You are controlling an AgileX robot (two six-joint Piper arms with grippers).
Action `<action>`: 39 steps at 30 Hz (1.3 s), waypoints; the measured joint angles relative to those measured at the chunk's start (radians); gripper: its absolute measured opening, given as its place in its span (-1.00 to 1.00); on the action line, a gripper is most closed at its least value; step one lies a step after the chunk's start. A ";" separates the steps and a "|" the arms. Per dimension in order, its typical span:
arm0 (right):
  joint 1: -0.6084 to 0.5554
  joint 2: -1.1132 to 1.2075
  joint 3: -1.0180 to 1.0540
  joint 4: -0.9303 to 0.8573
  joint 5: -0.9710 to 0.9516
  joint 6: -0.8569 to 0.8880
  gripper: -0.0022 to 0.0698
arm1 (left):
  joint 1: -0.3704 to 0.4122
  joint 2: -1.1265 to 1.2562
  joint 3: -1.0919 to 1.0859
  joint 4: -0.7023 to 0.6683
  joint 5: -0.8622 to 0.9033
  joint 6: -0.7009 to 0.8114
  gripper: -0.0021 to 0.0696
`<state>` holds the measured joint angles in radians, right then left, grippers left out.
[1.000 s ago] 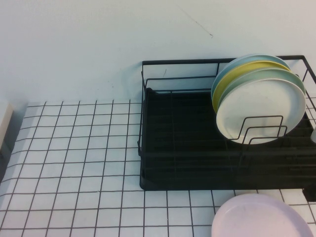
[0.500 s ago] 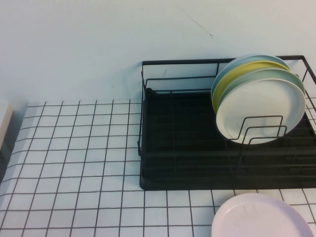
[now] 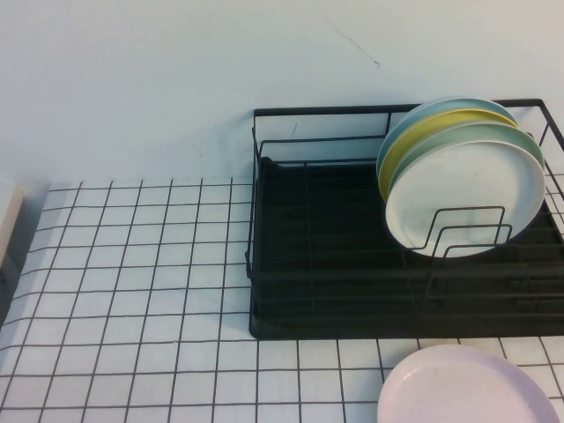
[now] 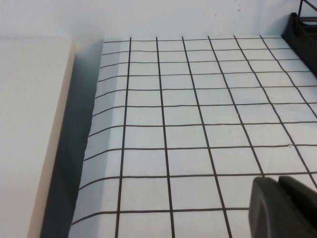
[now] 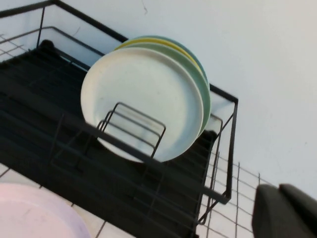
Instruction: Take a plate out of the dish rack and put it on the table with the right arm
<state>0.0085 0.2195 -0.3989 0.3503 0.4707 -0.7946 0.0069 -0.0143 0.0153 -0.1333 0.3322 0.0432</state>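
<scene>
Nothing on the table has shifted since a second ago, save that a small pale bit at the far right edge of the high view, beside the rack, has slipped out of sight. Across the left and middle of that view the table [image 3: 132, 291] lies bare, white with its thin black grid, and a pale block [image 3: 7, 220] pokes in at the left edge. In the left wrist view the left gripper [image 4: 282, 208] shows only as a dark tip low in the lower right corner, above the tiles, its fingers pressed together with just a thin seam between them. Further right in the high view the dish rack [image 3: 335, 264] fills the upper right, black wire over a ribbed tray, with four plates standing on edge in its right end: a cream one [image 3: 467, 198] in front, then a pale green one, then a yellow one [image 3: 432, 128], then a blue one [image 3: 414, 115] behind. At the lower right edge the plate [image 3: 467, 388], pale pink, lies flat on the table just in front of the rack. The right gripper [image 5: 287, 210] appears only in the right wrist view, a dark shape in the lower right corner, fingers closed on nothing, apart from the rack and the plate.
</scene>
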 joint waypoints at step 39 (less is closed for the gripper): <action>0.000 -0.232 0.419 -0.042 -0.095 -0.007 -0.95 | 0.000 0.000 0.000 0.000 0.000 -0.004 -0.95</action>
<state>0.0085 -0.0125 0.0198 0.3084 0.3760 -0.8014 0.0069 -0.0143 0.0153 -0.1333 0.3327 0.0389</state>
